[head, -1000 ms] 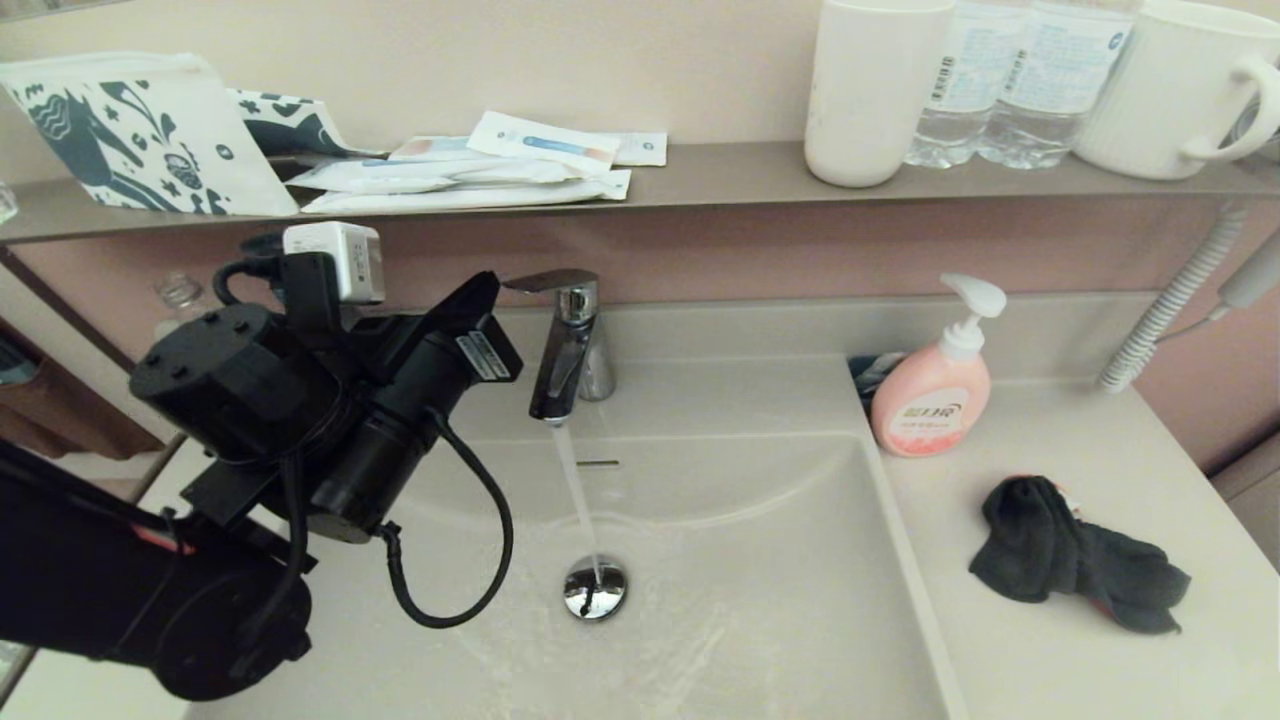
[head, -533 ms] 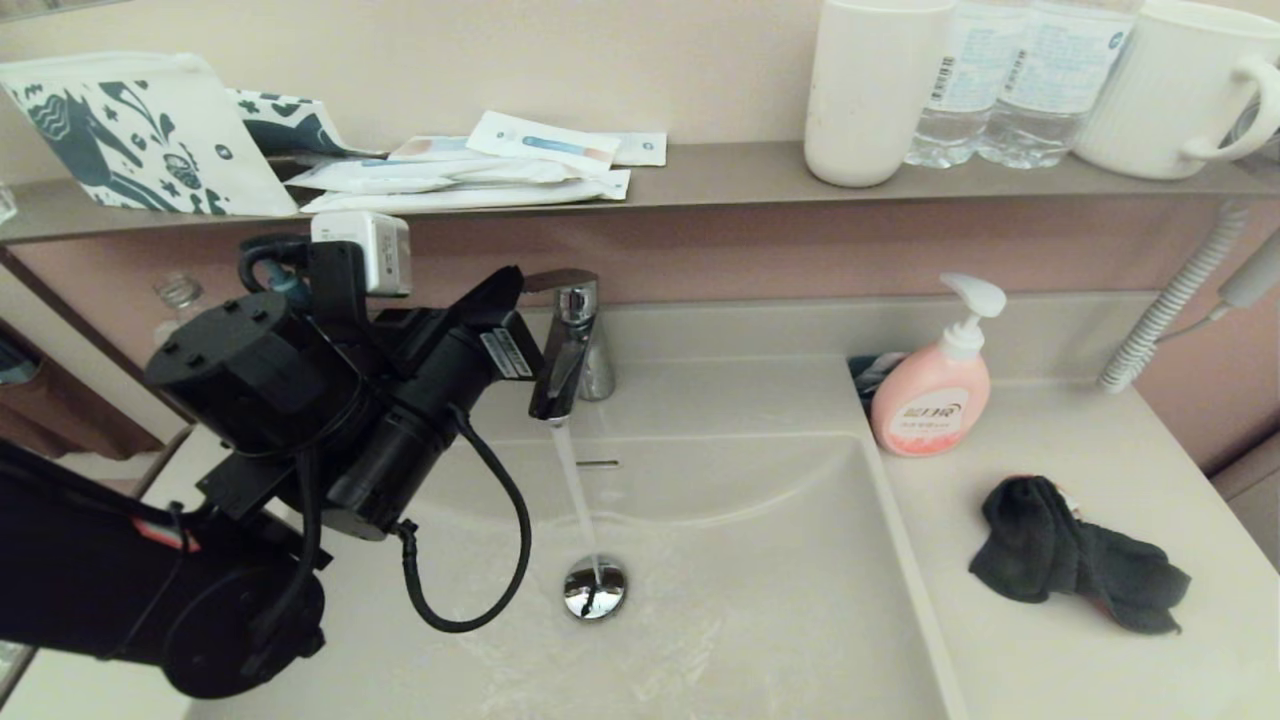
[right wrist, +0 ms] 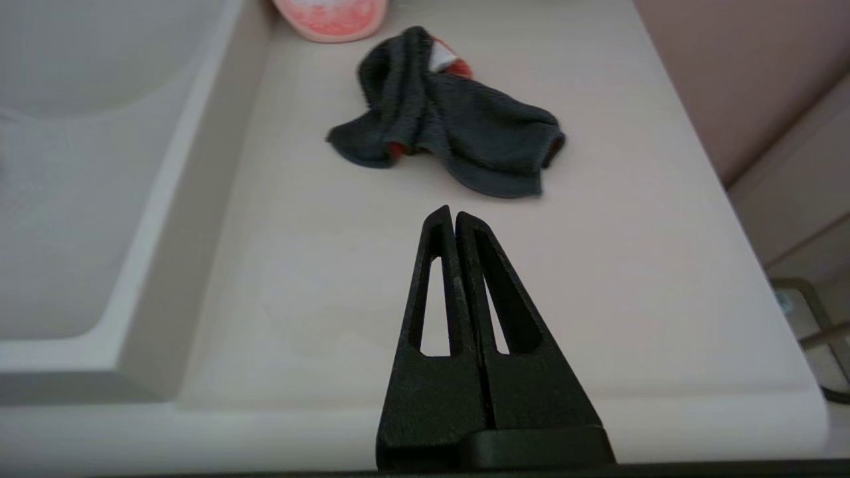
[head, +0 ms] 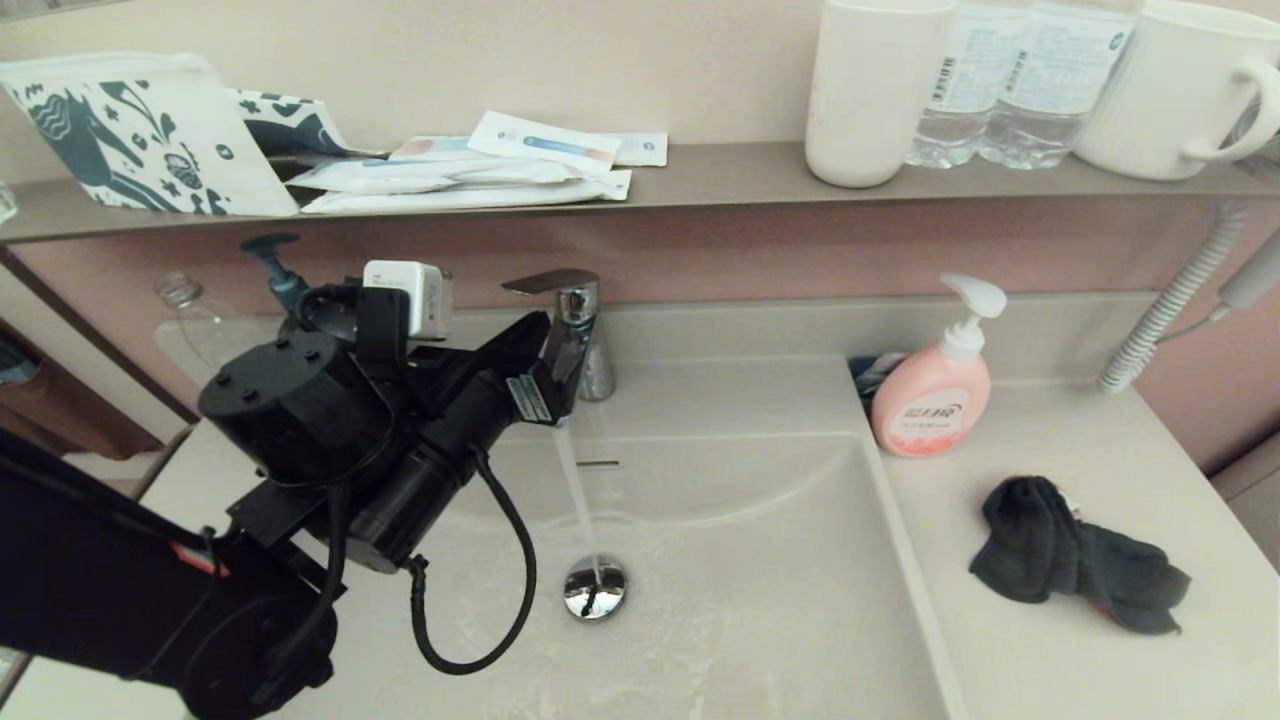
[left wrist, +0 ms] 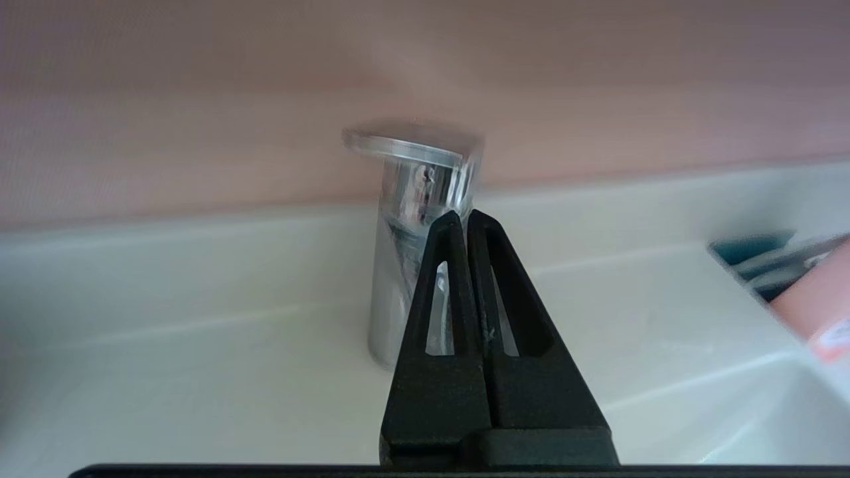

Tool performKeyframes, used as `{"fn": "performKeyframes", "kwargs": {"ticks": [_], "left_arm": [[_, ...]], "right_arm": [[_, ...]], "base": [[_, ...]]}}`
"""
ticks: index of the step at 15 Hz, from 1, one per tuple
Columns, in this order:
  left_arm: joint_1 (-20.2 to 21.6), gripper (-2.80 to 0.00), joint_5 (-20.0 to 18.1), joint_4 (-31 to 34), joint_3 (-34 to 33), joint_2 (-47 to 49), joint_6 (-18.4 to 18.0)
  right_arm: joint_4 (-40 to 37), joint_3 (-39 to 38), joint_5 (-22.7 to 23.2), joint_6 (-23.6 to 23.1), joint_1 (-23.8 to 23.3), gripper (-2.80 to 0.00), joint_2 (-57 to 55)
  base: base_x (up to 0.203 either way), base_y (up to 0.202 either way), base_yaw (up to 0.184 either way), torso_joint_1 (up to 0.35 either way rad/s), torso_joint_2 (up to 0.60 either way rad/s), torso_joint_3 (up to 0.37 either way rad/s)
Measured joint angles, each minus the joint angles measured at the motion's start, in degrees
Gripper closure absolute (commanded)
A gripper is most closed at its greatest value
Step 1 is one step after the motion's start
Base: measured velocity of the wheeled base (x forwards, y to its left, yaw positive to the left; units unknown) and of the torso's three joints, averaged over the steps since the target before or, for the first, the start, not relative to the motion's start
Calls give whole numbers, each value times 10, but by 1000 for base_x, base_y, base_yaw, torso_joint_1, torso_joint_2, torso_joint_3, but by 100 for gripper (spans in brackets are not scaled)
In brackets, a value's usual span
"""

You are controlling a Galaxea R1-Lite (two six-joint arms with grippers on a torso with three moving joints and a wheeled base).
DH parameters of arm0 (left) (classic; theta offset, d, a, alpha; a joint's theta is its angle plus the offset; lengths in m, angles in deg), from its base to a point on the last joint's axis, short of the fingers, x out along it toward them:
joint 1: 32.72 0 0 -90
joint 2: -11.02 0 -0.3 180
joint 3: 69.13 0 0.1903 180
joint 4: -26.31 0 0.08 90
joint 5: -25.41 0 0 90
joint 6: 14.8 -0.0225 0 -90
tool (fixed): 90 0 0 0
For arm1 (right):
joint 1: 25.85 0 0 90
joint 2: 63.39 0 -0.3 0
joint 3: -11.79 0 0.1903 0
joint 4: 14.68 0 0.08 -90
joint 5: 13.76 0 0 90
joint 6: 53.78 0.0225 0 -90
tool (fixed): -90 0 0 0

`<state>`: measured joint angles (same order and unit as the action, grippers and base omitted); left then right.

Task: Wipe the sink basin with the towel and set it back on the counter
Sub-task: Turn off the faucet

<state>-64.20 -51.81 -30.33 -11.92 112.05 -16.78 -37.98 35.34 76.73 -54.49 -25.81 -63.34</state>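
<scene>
The beige sink basin [head: 790, 560] holds a chrome drain plug [head: 594, 588] and an overflow slot [head: 597, 463]. Water runs from the chrome faucet [head: 572, 345] onto the plug. My left gripper [head: 545, 328] is shut and empty. Its tips are against the faucet body [left wrist: 398, 279], just under the lever [left wrist: 405, 143], as the left wrist view [left wrist: 463, 216] shows. The charcoal towel [head: 1075, 567] lies crumpled on the counter [head: 1100, 670] right of the basin, with coral and a white tag showing [right wrist: 451, 119]. My right gripper [right wrist: 453, 212] is shut and empty, above the counter [right wrist: 319, 279] short of the towel.
A pink soap dispenser [head: 935, 395] stands at the basin's back right corner. The brown shelf [head: 720, 175] carries a cup, bottles, a mug and packets. A coiled hose [head: 1170, 305] hangs at the right. A blue-topped pump [head: 272, 262] stands behind my left arm.
My left arm has moved right and down, from the lever's tip to the faucet body under the lever. Water keeps running. The towel has not moved.
</scene>
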Motion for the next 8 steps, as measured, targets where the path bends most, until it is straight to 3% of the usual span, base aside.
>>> {"fn": "performKeyframes", "kwargs": {"ticks": [8], "left_arm": [[30,0,-4,3,-11,-32,-9]], "right_arm": [[0,0,0,0,0,0,0]], "base": [[0,0,0,0,0,0]]}}
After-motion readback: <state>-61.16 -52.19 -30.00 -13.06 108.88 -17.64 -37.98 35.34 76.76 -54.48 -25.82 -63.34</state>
